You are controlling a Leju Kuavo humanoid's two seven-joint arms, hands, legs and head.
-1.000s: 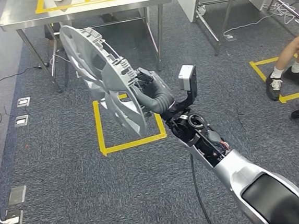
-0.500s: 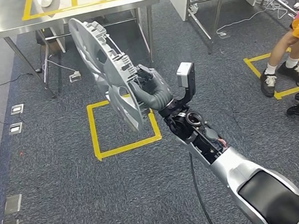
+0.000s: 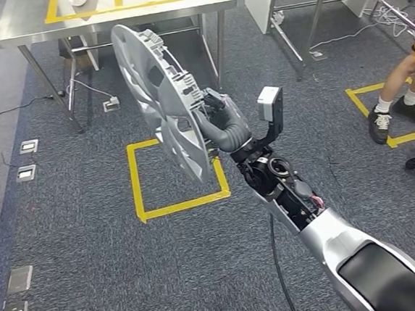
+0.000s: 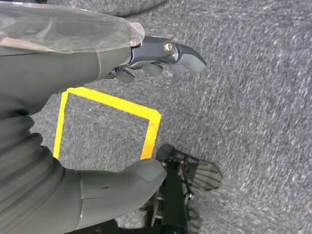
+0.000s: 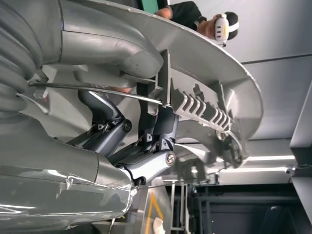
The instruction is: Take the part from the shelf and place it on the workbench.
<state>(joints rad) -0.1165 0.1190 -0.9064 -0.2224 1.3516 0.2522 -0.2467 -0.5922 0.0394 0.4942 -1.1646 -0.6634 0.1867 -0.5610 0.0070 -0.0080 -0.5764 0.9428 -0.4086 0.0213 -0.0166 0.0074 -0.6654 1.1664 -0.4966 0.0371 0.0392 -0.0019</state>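
Gripping the part by its near rim, the right hand holds it mid-air short of the far workbench, left hand spread and hanging empty; that edge-only hold could slip, dropping it.

Honestly can't make out any text here. No words, brand marks or numbers are legible on the grey part, on the right hand gripping it, or on the steel workbench behind the part. The yellow tape square on the carpet below the part is plain tape.
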